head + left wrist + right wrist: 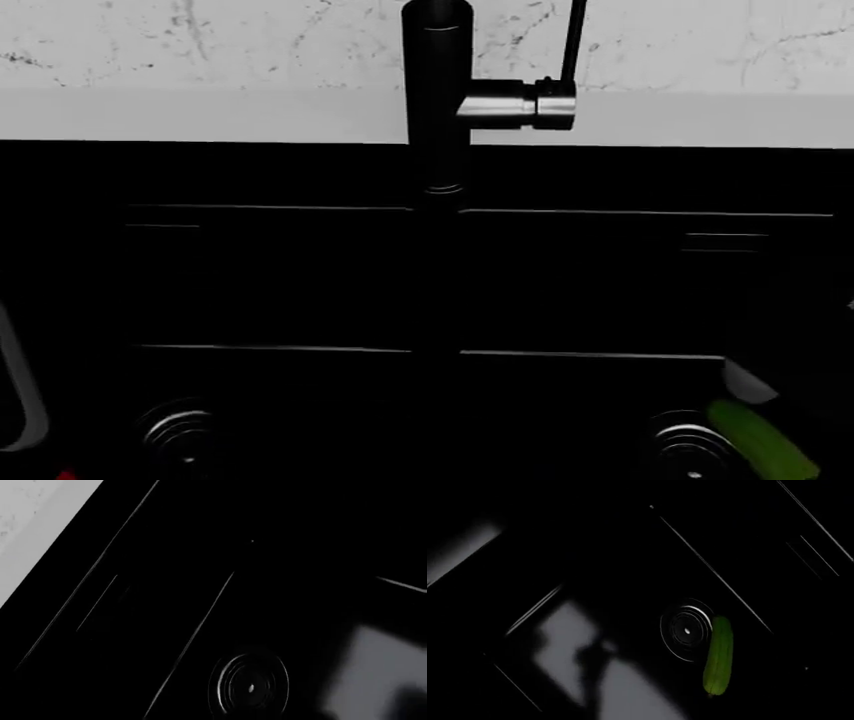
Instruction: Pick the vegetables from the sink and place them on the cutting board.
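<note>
Deep in the black sink (pixel 267 280), the green cucumber (pixel 718 655) is seen lying on the floor of the right basin, just beside its round drain (pixel 687 629), long axis running toward the basin's front right corner. The right arm is judged nearer. Neither claw is shown, so spread or pressed together cannot be told.

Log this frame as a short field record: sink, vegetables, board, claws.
sink: black double basin, tall black faucet at the centre
cucumber: green, lying beside the right basin's drain, also seen in head view
tomato: only a red sliver at the head view's lower left edge
cutting board: not in view
claws: neither in view
</note>
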{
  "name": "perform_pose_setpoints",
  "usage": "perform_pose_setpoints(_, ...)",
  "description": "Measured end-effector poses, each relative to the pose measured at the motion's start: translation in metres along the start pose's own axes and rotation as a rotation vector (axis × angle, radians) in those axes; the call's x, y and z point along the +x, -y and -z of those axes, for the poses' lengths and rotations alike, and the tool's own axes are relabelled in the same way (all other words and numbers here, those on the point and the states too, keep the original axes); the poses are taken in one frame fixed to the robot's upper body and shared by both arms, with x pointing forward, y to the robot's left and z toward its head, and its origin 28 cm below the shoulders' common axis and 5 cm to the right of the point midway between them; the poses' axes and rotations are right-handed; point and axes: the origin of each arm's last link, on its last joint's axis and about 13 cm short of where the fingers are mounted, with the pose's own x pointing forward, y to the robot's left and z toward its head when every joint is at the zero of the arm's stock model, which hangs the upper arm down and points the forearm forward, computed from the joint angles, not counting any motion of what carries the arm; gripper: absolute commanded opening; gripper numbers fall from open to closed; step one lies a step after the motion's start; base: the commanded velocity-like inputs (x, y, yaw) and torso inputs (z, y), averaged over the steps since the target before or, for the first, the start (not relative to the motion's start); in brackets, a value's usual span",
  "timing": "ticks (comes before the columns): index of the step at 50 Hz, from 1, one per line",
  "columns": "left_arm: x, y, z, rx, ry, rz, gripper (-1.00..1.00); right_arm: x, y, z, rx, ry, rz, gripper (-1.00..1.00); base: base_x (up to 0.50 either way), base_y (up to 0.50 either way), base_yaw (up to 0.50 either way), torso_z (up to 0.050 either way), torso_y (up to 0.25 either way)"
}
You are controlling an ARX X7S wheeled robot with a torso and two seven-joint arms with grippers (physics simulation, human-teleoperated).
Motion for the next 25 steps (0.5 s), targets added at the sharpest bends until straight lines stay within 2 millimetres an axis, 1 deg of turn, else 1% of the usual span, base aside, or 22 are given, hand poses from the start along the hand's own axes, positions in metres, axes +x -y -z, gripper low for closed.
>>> perform_pose_setpoints(8,-0.007,0.000,-0.001,0.047,-0.073,0.021,1.00,-0.011,-0.001,-0.004,-0.007,-0.009,0.004,1.00,0.03,0.00,0.00,-0.003,-0.250)
perform_pose_setpoints(15,-0.012,0.000,-0.002,0.076,-0.122,0.033,1.00,-0.014,0.000,-0.009,-0.018,-0.011,0.003,1.00,0.03,0.00,0.00,0.000,0.000)
perform_pose_setpoints(25,-0.018,0.006,0.003,0.120,-0.221,0.077,1.00,-0.014,0.003,-0.014,-0.026,-0.014,0.000,1.00,0.03,0.00,0.00,0.000,0.000)
